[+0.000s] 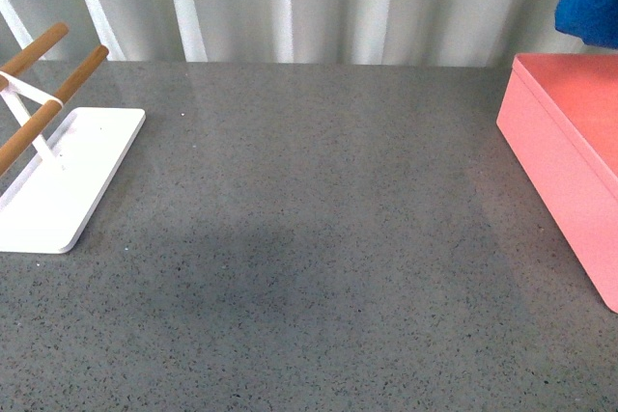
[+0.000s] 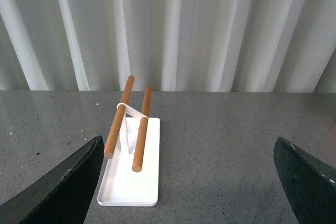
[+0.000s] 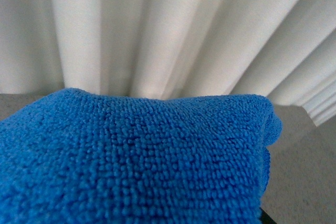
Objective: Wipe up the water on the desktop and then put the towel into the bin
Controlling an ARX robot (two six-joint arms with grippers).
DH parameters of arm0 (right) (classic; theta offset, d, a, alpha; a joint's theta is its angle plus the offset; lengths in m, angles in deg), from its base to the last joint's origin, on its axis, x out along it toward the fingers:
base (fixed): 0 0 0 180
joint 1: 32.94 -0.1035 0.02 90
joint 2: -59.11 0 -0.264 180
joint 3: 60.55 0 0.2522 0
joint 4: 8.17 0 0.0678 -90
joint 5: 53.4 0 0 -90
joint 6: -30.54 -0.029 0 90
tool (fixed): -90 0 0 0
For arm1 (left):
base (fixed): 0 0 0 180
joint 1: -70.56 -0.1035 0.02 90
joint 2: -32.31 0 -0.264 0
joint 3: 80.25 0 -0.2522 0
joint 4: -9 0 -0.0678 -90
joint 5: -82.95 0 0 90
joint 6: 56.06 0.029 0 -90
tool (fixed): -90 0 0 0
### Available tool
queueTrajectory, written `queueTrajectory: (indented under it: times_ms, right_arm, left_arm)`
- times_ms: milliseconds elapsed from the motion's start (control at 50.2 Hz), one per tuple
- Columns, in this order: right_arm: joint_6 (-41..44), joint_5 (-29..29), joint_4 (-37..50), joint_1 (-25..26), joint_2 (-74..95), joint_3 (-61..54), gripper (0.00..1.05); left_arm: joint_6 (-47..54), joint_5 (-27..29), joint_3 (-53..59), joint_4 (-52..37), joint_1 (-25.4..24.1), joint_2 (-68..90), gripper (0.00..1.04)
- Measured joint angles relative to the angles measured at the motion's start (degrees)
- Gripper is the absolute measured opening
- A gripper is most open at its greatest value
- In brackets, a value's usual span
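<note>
The blue towel [image 1: 591,2] hangs in the air at the far right, above the back end of the salmon-pink bin [image 1: 565,147]. In the right wrist view the towel [image 3: 136,156] fills most of the frame and hides my right gripper, which is shut on it. The dark grey speckled desktop [image 1: 319,238] spreads across the front view, with no water that I can make out. My left gripper [image 2: 186,182] is open and empty above the desktop; its dark fingers [image 2: 58,187] stand wide apart, facing the white rack.
A white rack base [image 1: 63,176] with wooden bars [image 1: 48,108] stands at the left of the desktop; it also shows in the left wrist view [image 2: 131,166]. White pleated curtains [image 1: 309,2] hang behind the far edge.
</note>
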Motion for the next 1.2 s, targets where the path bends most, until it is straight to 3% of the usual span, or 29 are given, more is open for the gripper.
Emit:
queueTrajectory:
  times_ms: [219,478,618,977,1037,1196]
  right_arm:
    - [-3.26,-4.33,-3.5,1.57,2.03,-1.07,0.04]
    - [-10.34,-6.73,-15.54,1.7,8.83,2.32,0.04]
    - [-11.63,-11.02,-19.45,1.68,10.19,5.79,0.04]
    - [-10.38,-11.08,-25.59,3.23,9.77,11.67,0.66]
    - [-8.13,-11.78,-27.23,3.61,9.77,11.89,0.8]
    - [0.74,-14.95,-23.56,3.67,9.64,10.58,1.0]
  left_arm:
    - [0.0,0.0,0.0,0.0,0.0,0.0,0.98]
    - [0.0,0.0,0.0,0.0,0.0,0.0,0.98]
    - [0.0,0.0,0.0,0.0,0.0,0.0,0.98]
    - [0.0,0.0,0.0,0.0,0.0,0.0,0.98]
    - [0.0,0.0,0.0,0.0,0.0,0.0,0.98]
    - [0.0,0.0,0.0,0.0,0.0,0.0,0.98]
